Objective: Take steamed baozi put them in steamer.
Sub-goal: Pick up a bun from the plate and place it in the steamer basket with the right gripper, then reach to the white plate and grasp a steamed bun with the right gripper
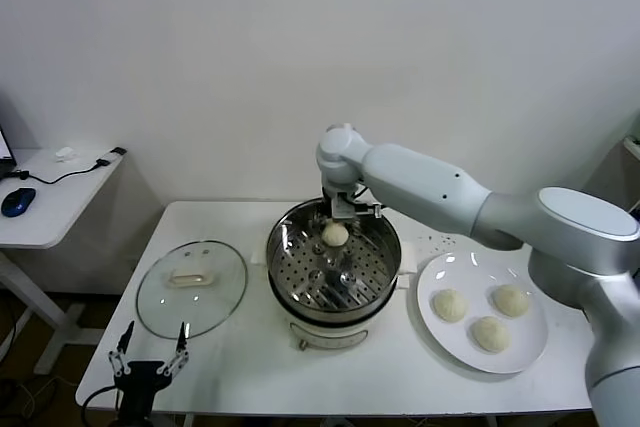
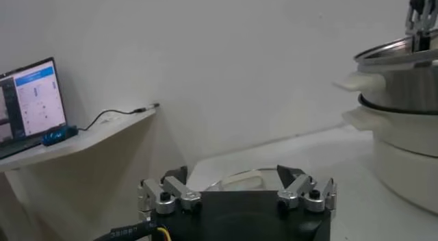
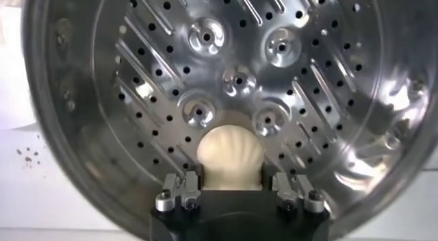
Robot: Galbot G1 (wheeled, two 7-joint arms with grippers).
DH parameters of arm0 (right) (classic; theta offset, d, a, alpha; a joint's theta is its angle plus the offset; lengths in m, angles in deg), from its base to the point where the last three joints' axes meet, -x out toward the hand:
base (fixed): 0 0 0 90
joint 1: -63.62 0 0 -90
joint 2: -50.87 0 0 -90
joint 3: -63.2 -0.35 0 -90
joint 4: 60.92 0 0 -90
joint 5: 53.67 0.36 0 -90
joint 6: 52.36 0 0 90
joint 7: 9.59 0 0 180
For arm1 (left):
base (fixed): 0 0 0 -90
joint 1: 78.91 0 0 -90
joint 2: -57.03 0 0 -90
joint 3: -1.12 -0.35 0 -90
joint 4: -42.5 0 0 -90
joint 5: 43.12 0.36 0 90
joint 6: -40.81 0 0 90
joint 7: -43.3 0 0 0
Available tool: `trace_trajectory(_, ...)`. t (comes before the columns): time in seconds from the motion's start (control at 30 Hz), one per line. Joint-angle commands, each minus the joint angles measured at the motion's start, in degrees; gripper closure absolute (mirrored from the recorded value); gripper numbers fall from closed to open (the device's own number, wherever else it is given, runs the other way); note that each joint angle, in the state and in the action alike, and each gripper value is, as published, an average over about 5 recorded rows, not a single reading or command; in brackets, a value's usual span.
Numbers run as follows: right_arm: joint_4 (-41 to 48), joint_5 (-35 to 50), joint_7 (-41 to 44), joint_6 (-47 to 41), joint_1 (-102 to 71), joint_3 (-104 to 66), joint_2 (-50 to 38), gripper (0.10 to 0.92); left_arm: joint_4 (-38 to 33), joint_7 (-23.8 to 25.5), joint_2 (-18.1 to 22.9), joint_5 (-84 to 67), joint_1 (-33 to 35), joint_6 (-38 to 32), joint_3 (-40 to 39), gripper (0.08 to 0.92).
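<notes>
White worktop (image 1: 240,367) carrying the steamer (image 1: 333,265) (no legible markings), glass lid (image 1: 191,285) and white plate (image 1: 482,312) holding three baozi (image 1: 449,304). Right tool (image 1: 335,232), inside the steamer, is releasing a fourth baozi (image 3: 230,158). Left tool (image 1: 148,359), spread, rests at the worktop's near edge.

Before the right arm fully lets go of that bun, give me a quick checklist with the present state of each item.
1. Baozi sits between the right tool's fingers: ok.
2. Right tool is over the steamer tray, inside the rim: ok.
3. Bun already touching the perforated floor: cannot tell.
4. Tray bare where the bun would land: ok.
5. Glass lid lies on the table off the steamer: ok.
6. Left tool open, parked at the table's near edge, away from the pot: ok.
</notes>
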Motion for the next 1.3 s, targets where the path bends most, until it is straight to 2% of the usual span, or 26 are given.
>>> trace_trajectory(0.03, 1.1, 0.4, 0.1, -0.1, -1.5, 0.3, 1.0, 0.42, 0.2, 0.0, 0.1, 0.0, 0.2, -0.2, -0.2, 0.177)
trace_trajectory(0.3, -1.3, 2.5, 1.0, 0.1, 1.0, -0.4, -0.8, 0.223, 0.3, -0.1, 0.4, 0.0, 0.2, -0.3, -0.4, 0.177)
trace_trajectory(0.43, -4.1, 7.4, 1.7, -0.4, 4.7, 0.3, -3.8, 0.204, 0.2, -0.1, 0.3, 0.0, 0.2, -0.3, -0.3, 0.177)
trace_trajectory(0.6, -7.7, 19.0, 1.2, -4.6, 12.4, 4.0, -11.3, 0.203, -0.2, -0.1, 0.2, 0.0, 0.5, -0.2, -0.4, 0.177)
trace_trajectory(0.7, -10.0, 30.7, -4.2, -13.2, 20.6, 12.7, -17.3, 0.203, -0.7, -0.1, 0.1, 0.1, 0.7, -0.2, -0.4, 0.177)
trace_trajectory(0.83, -13.1, 49.1, -8.7, -29.6, 29.7, 24.3, -24.7, 0.203, -1.3, 0.0, 0.1, -0.1, 0.8, -0.3, -0.6, 0.177)
trace_trajectory(0.93, -15.0, 57.2, -10.8, -40.5, 31.8, 27.8, -30.7, 0.203, -1.8, 0.0, 0.1, -0.2, 0.8, -0.2, -0.8, 0.177)
trace_trajectory(1.1, -17.0, 59.9, -13.6, -54.1, 30.1, 29.6, -39.3, 0.203, -1.9, 0.0, 0.1, -0.2, 0.9, -0.3, -0.9, 0.177)
trace_trajectory(1.3, -19.4, 58.1, -13.4, -58.6, 22.4, 28.8, -45.5, 0.203, -1.8, -0.1, 0.0, -0.3, 1.7, -0.7, -0.8, 0.177)
